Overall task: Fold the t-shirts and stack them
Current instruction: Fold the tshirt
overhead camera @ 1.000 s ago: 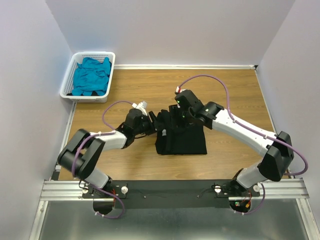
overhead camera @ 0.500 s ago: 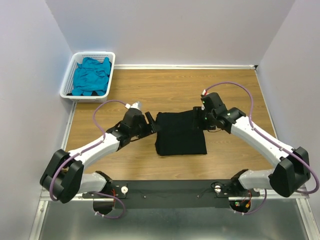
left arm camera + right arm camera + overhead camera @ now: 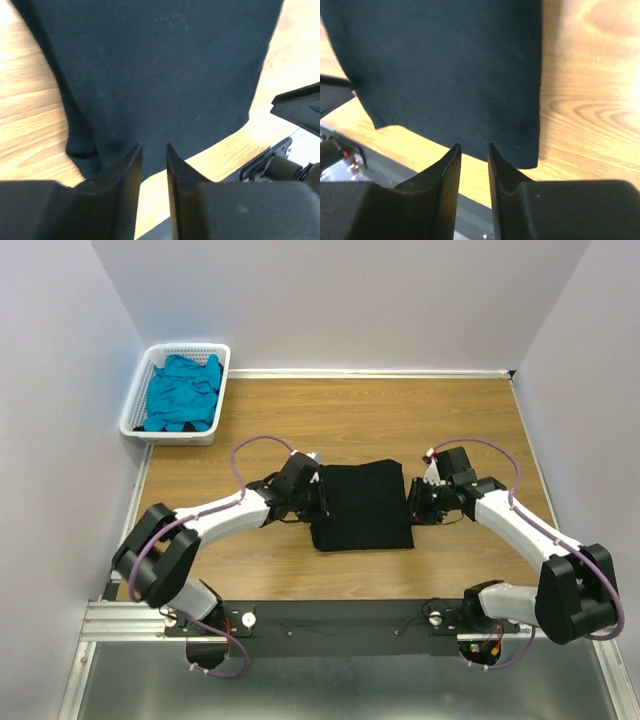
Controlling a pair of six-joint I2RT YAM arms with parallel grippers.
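the black t-shirt point(image 3: 362, 505) lies folded into a flat rectangle in the middle of the table point(image 3: 450, 410), and i flank it on both sides. my left gripper point(image 3: 318, 502) sits low at its left edge, my right gripper point(image 3: 413, 502) at its right edge. in each wrist view my fingers are drawn nearly together, only a thin slit between them and no cloth caught in it. their tips hang over the shirt's edge, with dark fabric spreading beyond them on the wood. the teal-blue t-shirt point(image 3: 182, 390) is crumpled in the white basket point(image 3: 168, 436) at the far left corner, well apart from both my arms.
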